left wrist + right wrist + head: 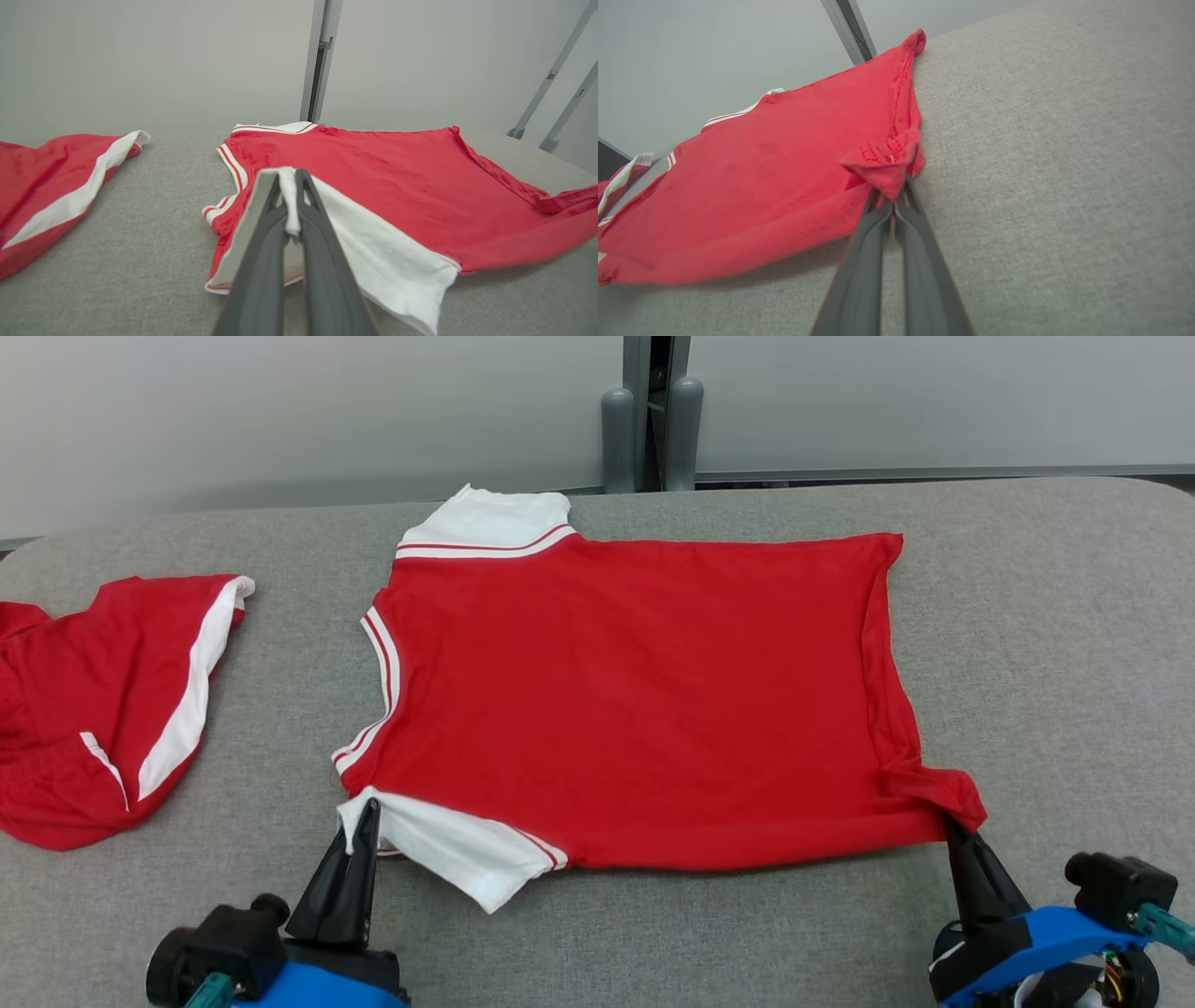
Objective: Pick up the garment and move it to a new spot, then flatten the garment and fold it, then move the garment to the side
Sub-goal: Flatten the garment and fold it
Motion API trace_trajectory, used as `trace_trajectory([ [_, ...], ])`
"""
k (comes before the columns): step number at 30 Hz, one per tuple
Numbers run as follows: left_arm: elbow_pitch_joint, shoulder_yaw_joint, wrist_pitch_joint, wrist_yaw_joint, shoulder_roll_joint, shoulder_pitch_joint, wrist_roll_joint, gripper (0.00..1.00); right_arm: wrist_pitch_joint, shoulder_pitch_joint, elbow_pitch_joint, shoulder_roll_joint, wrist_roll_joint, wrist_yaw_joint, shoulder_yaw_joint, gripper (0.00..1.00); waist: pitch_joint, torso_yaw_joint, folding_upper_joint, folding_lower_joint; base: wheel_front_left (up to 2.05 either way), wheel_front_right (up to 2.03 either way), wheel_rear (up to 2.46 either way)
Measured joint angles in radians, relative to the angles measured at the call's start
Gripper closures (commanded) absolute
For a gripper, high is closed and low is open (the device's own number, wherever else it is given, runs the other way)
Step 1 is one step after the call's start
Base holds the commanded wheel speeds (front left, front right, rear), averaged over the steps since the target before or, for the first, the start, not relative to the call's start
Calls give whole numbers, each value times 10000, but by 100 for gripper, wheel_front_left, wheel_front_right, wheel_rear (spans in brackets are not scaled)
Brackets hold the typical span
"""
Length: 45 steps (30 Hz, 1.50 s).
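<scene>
The garment (635,700) is a red T-shirt with white striped sleeves, spread flat across the middle of the grey table, collar toward the left. My left gripper (367,810) is shut on the near white sleeve (373,252); the white cloth sits pinched between its fingers (289,186). At the shirt's near right hem corner my right gripper (952,823) is shut on a bunched red fold (887,163). That corner is lifted slightly off the table.
A second red garment with a white stripe (103,709) lies crumpled at the table's left edge. The padded grey table (1055,644) has bare room to the right and along the near edge. A grey post (653,411) stands behind the far edge.
</scene>
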Motion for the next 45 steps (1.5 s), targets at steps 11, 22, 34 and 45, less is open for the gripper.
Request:
trace_trajectory([
  [11, 587, -284, 0, -2, 493, -1230, -117, 100, 178, -957, 428, -107, 219, 0, 132, 100, 335, -67, 0, 0, 0, 0, 0],
  [22, 1611, -742, -2, -19, 894, -2958, -215, 100, 481, -2477, 961, -347, 330, 0, 518, 100, 1044, -149, 0, 0, 0, 0, 0],
  [34, 2637, -849, 0, -31, 1005, -4233, -203, 0, -343, -3664, 2038, -646, 13, 0, 844, 0, 1532, -143, 0, 1, 0, 0, 0],
  [45, 2512, -418, 0, -31, 867, -2853, -163, 0, -451, -3229, 2581, -1043, -330, 0, 1058, 0, 1153, 26, 0, 0, 0, 0, 0],
])
